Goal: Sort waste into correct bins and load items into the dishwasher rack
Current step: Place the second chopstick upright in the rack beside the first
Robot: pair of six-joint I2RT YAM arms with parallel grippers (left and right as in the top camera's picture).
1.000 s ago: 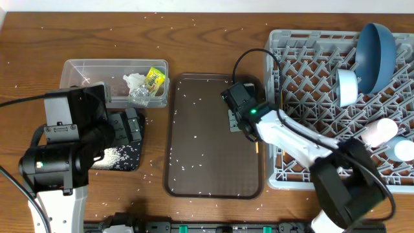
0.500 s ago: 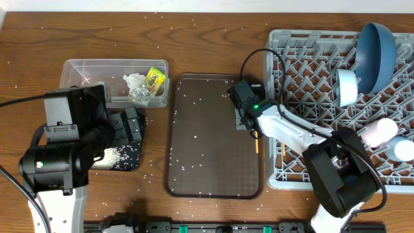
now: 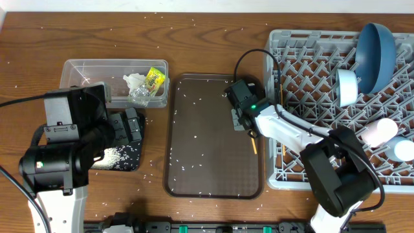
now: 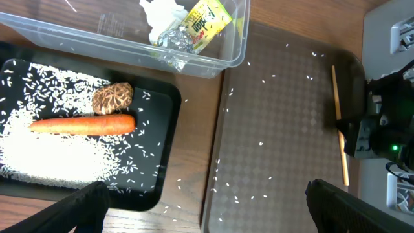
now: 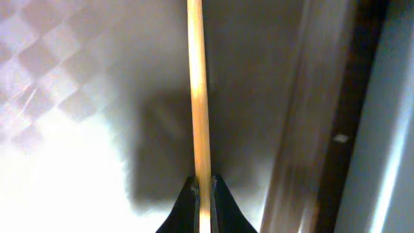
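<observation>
My right gripper (image 3: pixel 248 125) is low over the right edge of the brown serving tray (image 3: pixel 213 175) and is shut on a wooden chopstick (image 5: pixel 198 84), which also shows in the left wrist view (image 4: pixel 336 97). A second chopstick (image 3: pixel 282 97) lies in the grey dishwasher rack (image 3: pixel 310 71). The rack also holds the blue plate (image 3: pixel 376 52), pale-blue bowl (image 3: pixel 347 87), pink cup (image 3: pixel 378 133) and light-blue cup (image 3: pixel 404 150). My left gripper (image 4: pixel 207 207) is open and empty. The black tray (image 4: pixel 165 168) holds the carrot (image 4: pixel 81 124), brown lump (image 4: pixel 112 98) and rice (image 4: pixel 52 162). The clear tub (image 4: pixel 213 61) holds the wrapper (image 4: pixel 169 39) and yellow-green packet (image 4: pixel 206 22).
Loose rice grains lie scattered over the brown serving tray and the wooden table (image 3: pixel 207 39). The rack's left wall stands right beside the serving tray's right rim. The left arm's body (image 3: pixel 65 149) covers part of the black tray in the overhead view.
My right gripper has moved down a little at the serving tray's right edge, still at the chopstick. The left arm has not moved.
</observation>
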